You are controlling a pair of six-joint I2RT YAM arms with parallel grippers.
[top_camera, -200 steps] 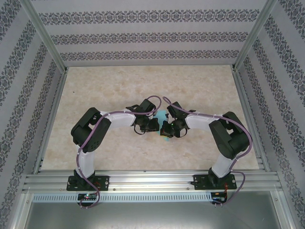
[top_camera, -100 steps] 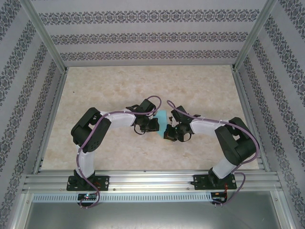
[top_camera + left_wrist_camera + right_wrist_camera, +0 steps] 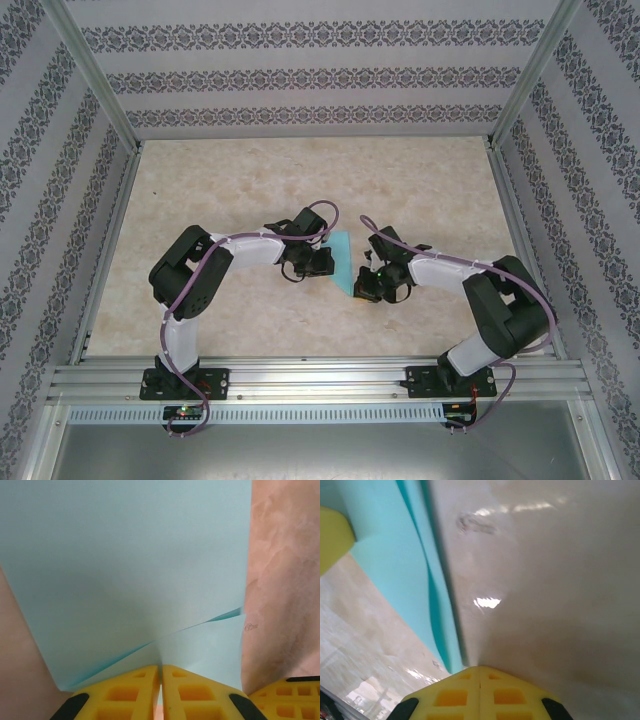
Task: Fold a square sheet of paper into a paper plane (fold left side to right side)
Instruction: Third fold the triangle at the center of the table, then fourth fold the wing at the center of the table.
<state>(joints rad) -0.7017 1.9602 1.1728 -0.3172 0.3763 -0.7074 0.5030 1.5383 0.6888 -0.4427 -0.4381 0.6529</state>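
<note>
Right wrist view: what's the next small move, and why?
Probably slide the shut right fingers onto the edge of the sheet and press along it: the layers there gape, and the left fingers pinch the other side steady.

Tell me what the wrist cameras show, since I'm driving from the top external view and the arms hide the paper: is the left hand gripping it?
Observer: Yes. In the left wrist view the left hand has its yellow fingers shut on the near edge of the turquoise paper.
Operator: Is the right hand holding paper too?
Observer: No. In the right wrist view the right hand is shut with nothing between its fingers, its tip right at the paper's edge.
Operator: Is the sheet lying flat?
Observer: Not quite. The left wrist view shows overlapping layers, with a slanted flap edge lifting slightly.
</note>
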